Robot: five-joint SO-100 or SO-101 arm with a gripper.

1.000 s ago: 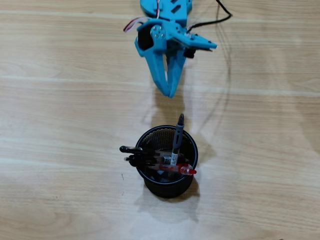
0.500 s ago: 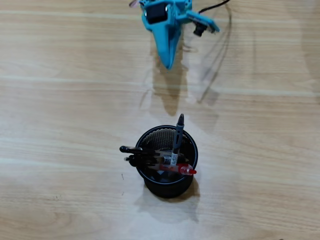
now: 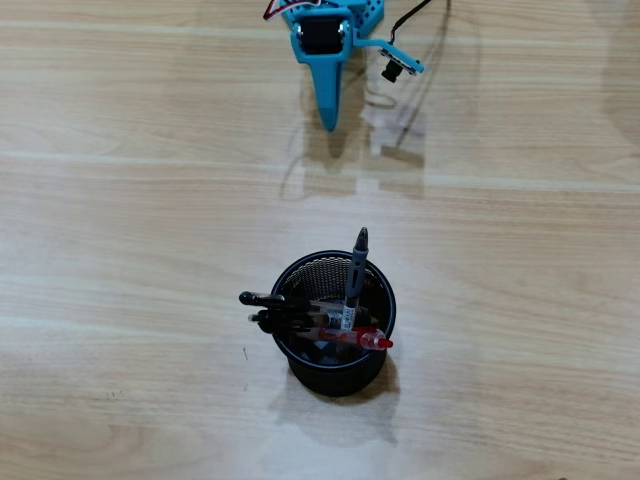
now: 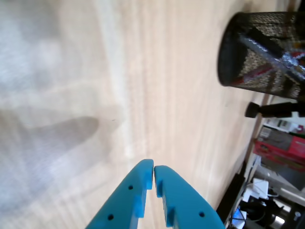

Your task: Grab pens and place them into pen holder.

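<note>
A hobby or office workspace is showing here. A pale wood-grain laminate counter (image 3: 120, 250) is filling the overhead view, with a black mesh pen holder (image 3: 335, 370) sitting on it. Past the counter's edge in the wrist view, cluttered shelving (image 4: 279, 157) is holding red and white boxes (image 4: 281, 148), with dark equipment and cables (image 4: 262, 210) lying below, blurred.
</note>
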